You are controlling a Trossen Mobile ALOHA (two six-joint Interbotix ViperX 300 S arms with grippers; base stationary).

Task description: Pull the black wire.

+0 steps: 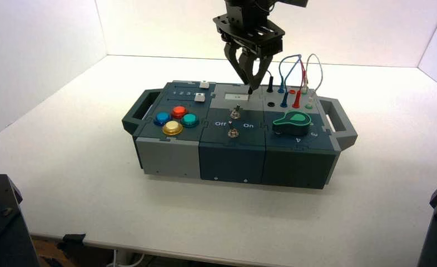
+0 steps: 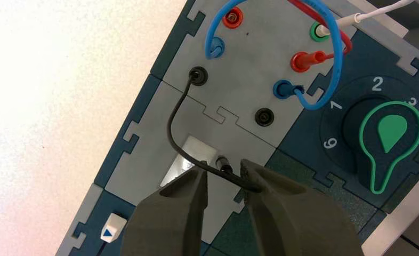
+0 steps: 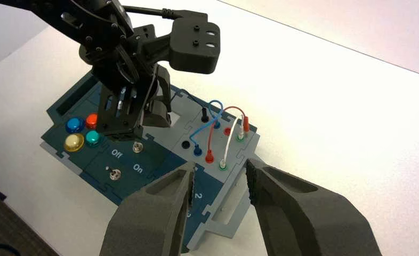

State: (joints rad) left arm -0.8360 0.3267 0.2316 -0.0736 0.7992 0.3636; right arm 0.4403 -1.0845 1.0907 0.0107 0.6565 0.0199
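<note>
The black wire has one plug seated in a black socket at the back of the box's grey panel. From there it curves to its free plug, which is out of the empty black socket. My left gripper is open over the panel. The free plug sits in the gap between its fingers, and the lead rests against one finger. From the high view, the left gripper points down at the box's back middle. My right gripper hangs open, away from the box's right end.
Blue, red and white leads loop between sockets beside the black one. A green-topped knob sits at the front right, two toggles in the middle, coloured buttons on the left. Handles stick out at both ends.
</note>
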